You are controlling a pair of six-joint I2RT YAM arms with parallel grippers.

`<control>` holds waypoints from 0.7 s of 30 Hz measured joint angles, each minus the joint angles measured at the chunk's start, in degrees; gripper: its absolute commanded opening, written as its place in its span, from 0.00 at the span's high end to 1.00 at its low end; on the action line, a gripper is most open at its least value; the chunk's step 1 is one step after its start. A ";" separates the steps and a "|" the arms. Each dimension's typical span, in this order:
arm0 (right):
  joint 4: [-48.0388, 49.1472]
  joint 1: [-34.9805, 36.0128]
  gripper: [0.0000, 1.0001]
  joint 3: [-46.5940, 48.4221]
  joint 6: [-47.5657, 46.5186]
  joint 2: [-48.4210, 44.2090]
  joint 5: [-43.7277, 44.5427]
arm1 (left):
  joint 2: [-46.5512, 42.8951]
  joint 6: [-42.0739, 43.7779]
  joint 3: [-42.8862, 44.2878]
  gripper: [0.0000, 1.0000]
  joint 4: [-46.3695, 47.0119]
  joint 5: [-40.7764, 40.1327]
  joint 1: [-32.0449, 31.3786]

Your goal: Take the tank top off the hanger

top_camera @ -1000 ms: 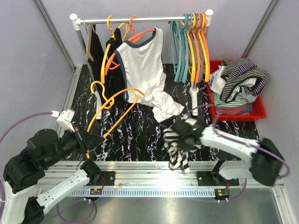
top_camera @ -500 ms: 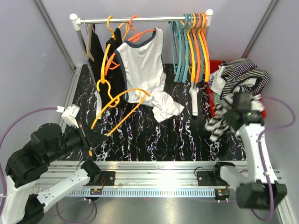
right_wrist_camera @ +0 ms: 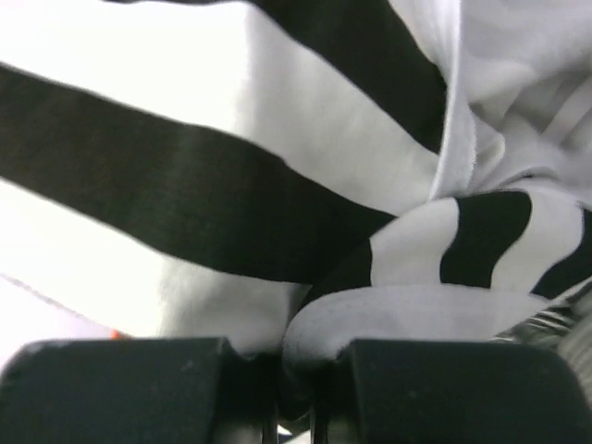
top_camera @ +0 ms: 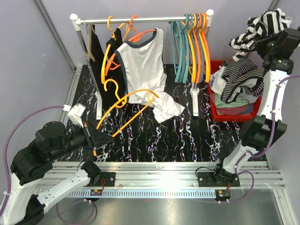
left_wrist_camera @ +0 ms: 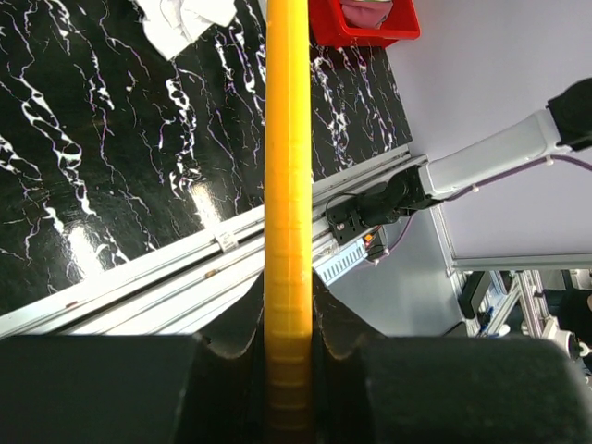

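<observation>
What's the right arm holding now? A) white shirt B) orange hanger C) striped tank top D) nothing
C: the right gripper has its fingers shut on the striped tank top, held up high; the orange hanger sits in the left gripper.

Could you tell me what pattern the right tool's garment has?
Black and white stripes; the garment shows best in the right wrist view.

You're looking at a black marble-patterned tabletop (top_camera: pixel 187 136). A red bin (top_camera: pixel 229 116) sits at its far right corner, the rack's white post (top_camera: pixel 195 101) stands just left of it, and a crumpled white cloth (top_camera: pixel 165 107) rests near the middle.
</observation>
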 measured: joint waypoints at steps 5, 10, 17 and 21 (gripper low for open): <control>1.51 -0.94 1.00 9.66 4.28 12.68 -6.14 | -2.82 -1.55 -3.13 1.00 1.79 -0.02 0.00; -10.05 -1.38 1.00 9.29 4.55 24.30 -5.79 | -5.53 -3.32 -5.81 1.00 2.67 -0.04 0.00; -18.53 -1.20 0.85 7.80 3.72 29.90 -6.58 | -5.29 -3.93 -6.49 1.00 4.35 -0.02 0.00; -25.73 -1.18 0.45 17.14 1.68 30.47 -6.47 | -4.00 -3.39 -6.29 1.00 4.98 -0.02 0.00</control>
